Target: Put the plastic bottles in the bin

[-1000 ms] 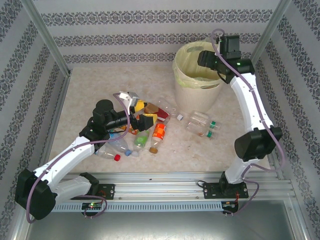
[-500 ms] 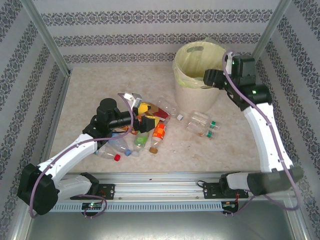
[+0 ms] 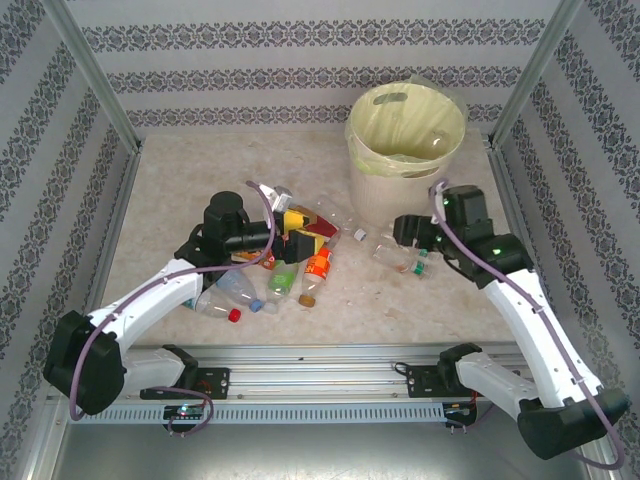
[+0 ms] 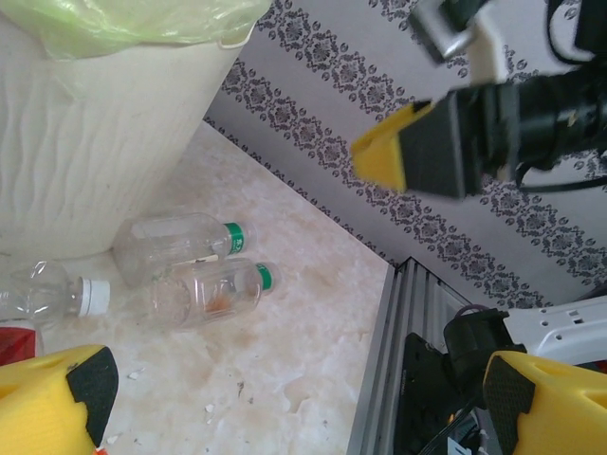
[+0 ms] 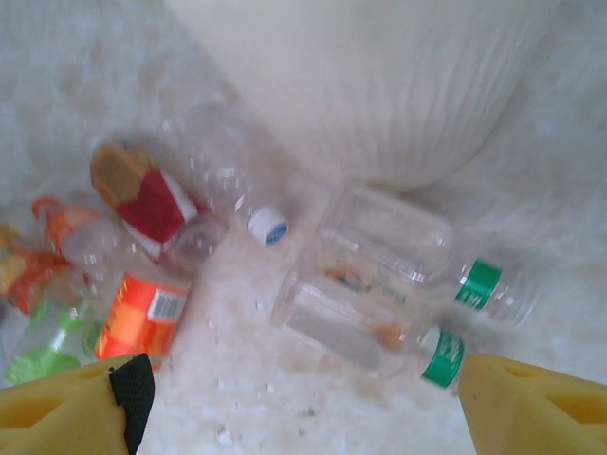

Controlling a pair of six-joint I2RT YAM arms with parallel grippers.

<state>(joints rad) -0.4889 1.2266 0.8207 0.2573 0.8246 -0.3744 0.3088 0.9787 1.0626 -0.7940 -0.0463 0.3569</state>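
Note:
Several plastic bottles [image 3: 290, 265] lie in a heap at mid-table, with red, orange and green labels. My left gripper [image 3: 296, 228] hovers over the heap, open and empty [image 4: 303, 408]. Two clear green-capped bottles [image 3: 402, 252] lie side by side just in front of the bin [image 3: 405, 150], a cream wastebasket with a yellow liner. My right gripper [image 3: 402, 238] hangs well above them, open with nothing between its fingers [image 5: 303, 408]. In the right wrist view the two green-capped bottles [image 5: 375, 322] lie just ahead of the jaws, below the bin wall [image 5: 398, 85].
Wallpapered walls and metal posts [image 3: 95, 90] close in the table on three sides. A metal rail [image 3: 330, 378] runs along the near edge. A white-capped bottle [image 5: 268, 226] and an orange-labelled one [image 5: 142, 313] lie left of the green-capped pair.
My right arm has swung from above the bin down to well above the green-capped bottles, its jaws a little wider. The left gripper edged slightly to the right over the heap.

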